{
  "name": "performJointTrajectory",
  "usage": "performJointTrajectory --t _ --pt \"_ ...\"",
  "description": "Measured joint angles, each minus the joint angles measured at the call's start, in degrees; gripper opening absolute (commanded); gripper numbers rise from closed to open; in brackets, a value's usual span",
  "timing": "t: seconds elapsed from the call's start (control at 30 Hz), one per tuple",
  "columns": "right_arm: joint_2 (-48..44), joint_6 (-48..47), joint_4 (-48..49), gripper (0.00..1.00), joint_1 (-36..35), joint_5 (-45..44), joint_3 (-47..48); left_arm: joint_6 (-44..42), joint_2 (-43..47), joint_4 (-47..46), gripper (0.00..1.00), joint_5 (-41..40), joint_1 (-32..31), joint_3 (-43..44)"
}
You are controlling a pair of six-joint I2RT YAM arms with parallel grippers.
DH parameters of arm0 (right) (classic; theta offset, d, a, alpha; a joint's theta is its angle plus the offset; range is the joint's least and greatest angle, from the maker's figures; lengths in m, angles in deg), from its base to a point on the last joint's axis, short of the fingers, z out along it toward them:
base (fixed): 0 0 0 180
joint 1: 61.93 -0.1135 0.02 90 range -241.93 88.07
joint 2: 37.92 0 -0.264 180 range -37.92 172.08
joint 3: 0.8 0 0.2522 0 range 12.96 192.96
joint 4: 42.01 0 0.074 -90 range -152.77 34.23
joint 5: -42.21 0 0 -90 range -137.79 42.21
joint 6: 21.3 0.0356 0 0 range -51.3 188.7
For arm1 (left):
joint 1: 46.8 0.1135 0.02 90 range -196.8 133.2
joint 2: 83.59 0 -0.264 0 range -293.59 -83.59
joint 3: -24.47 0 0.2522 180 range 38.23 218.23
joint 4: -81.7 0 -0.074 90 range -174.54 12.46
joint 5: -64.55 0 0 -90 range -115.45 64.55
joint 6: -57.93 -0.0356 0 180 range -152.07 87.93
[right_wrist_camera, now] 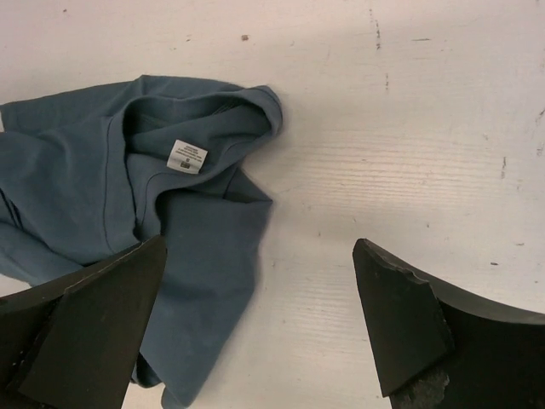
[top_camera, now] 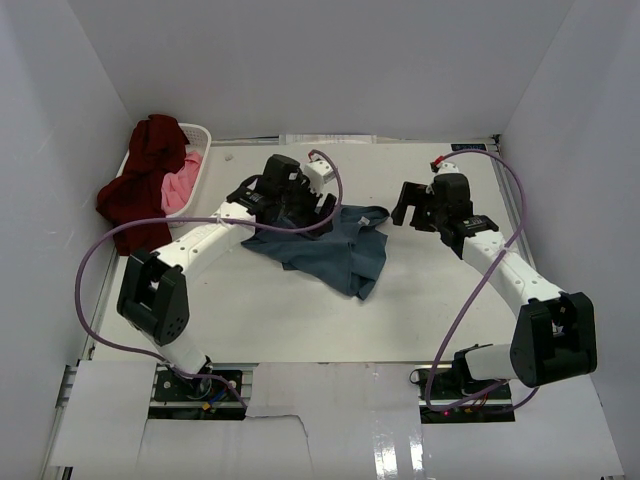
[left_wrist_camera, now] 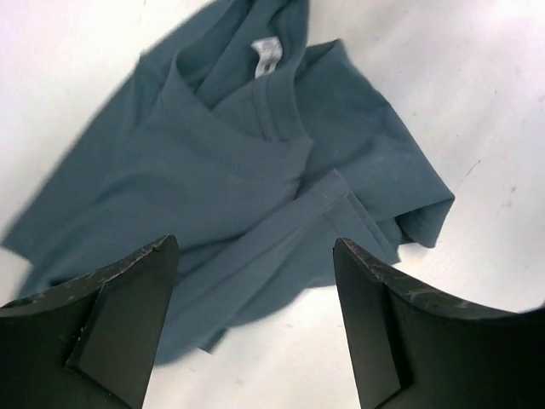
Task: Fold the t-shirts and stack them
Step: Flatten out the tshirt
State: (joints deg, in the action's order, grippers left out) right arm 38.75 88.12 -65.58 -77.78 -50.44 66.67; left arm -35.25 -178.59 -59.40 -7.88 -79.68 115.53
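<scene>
A dusty teal-blue t-shirt (top_camera: pixel 335 250) lies crumpled on the white table, its collar and white label facing up (left_wrist_camera: pixel 266 53). My left gripper (top_camera: pixel 300 205) hovers over the shirt's far left part; its jaws stand wide apart with nothing gripped (left_wrist_camera: pixel 255 290), and a folded hem lies below them. My right gripper (top_camera: pixel 413 207) hangs open just right of the shirt, over bare table (right_wrist_camera: pixel 260 298), with the shirt (right_wrist_camera: pixel 111 187) under its left finger. A dark maroon t-shirt (top_camera: pixel 148 172) drapes over the basket edge at far left, and a pink t-shirt (top_camera: pixel 180 186) lies inside the basket.
A white plastic laundry basket (top_camera: pixel 203 135) stands at the back left against the wall. White walls close in the table on the left, back and right. Purple cables loop from both arms.
</scene>
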Motion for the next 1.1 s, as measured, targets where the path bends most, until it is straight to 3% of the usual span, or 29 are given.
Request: performJointTrajectory --t 0.2,0.43,1.1 --pt "0.0 0.3 0.7 0.97 0.0 3.3 -0.3 -14.6 -1.3 -0.3 0.84 8.6 0.1 2.0" --pt "-0.9 0.3 1.0 0.98 0.0 4.4 -1.1 -23.3 -9.1 3.9 0.79 17.3 0.1 8.0" --pt "-3.6 0.2 0.9 0.98 1.7 5.0 -3.8 -25.4 -19.5 10.3 0.73 25.4 0.1 14.0"
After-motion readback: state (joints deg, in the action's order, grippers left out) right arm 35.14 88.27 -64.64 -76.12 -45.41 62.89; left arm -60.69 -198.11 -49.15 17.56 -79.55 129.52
